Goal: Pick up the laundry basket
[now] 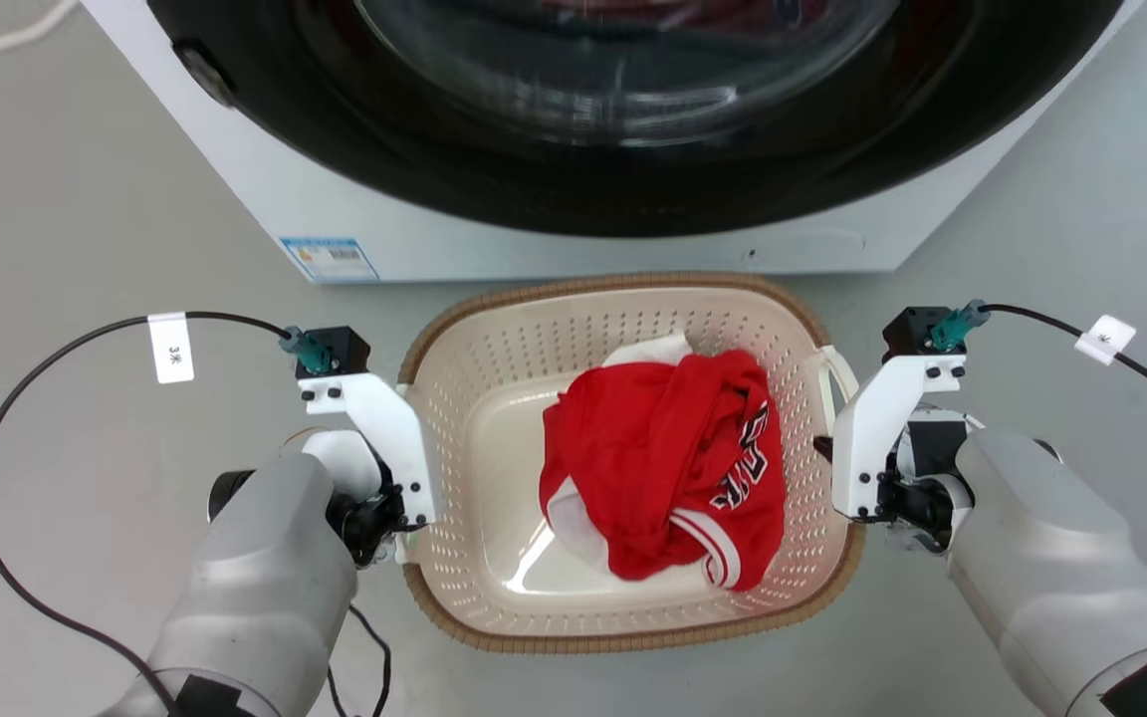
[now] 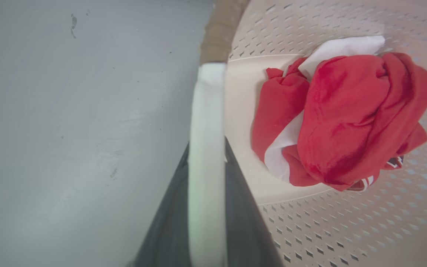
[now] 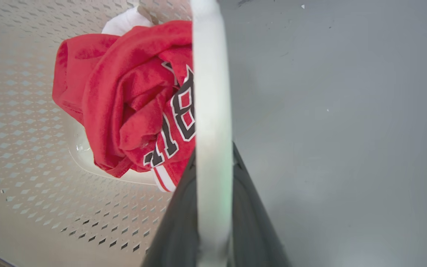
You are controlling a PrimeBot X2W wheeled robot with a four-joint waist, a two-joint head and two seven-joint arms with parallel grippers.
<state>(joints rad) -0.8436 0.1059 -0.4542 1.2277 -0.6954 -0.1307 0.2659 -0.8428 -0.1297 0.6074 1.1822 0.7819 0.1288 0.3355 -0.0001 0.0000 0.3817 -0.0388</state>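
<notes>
Laundry basket [image 1: 534, 339] over grey floor [image 1: 86, 179], just in front of washer [image 1: 354, 209], between both arms. Crumpled red-and-white jersey [image 1: 663, 468] lies inside. Left hand [image 2: 207, 155] clamped on basket's left white handle [image 2: 206, 104], which sits between its dark fingers. Right hand [image 3: 213, 159] clamped likewise on right white handle [image 3: 209, 74].

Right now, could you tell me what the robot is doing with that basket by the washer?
The robot's left gripper is closed on one white side handle of the laundry basket, and its right gripper on the other. The basket holds a crumpled red jersey and is just in front of the washer. Whether it has left the floor yet I cannot tell.
</notes>
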